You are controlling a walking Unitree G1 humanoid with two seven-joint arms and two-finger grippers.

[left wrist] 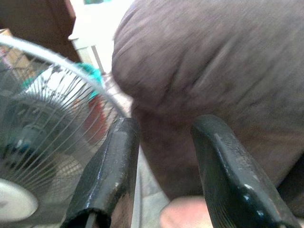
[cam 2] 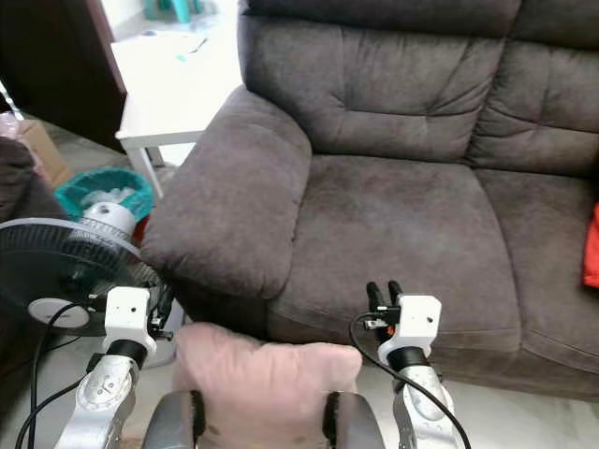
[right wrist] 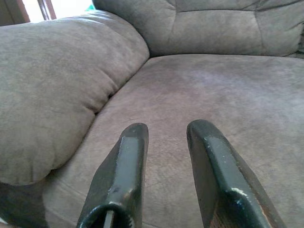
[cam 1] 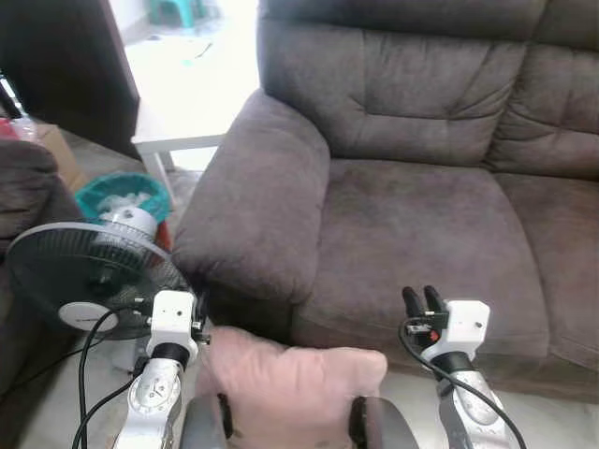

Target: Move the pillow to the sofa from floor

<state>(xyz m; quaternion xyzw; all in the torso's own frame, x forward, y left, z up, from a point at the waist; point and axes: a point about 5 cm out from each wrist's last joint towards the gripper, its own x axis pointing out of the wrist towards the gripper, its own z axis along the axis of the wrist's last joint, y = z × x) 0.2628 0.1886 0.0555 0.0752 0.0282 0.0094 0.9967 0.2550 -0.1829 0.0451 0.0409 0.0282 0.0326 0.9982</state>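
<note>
A pink pillow [cam 1: 290, 383] sits low in front of me, wedged between my two silver arms, just short of the sofa's front edge. The dark brown sofa [cam 1: 421, 215] spreads ahead, its padded armrest [cam 1: 257, 201] to the left. My left gripper [cam 1: 199, 305] is open beside the base of the armrest, at the pillow's left corner, with nothing between its fingers [left wrist: 114, 166]. My right gripper [cam 1: 423, 299] is open at the front edge of the seat cushion [right wrist: 223, 90], right of the pillow, also holding nothing.
A black floor fan [cam 1: 84, 271] stands close on the left, its cable trailing by my left arm. Behind it are a teal basket [cam 1: 122, 196], a white table [cam 1: 187, 103] and a dark cabinet [cam 1: 65, 65]. Something red [cam 2: 591, 245] lies on the sofa's right.
</note>
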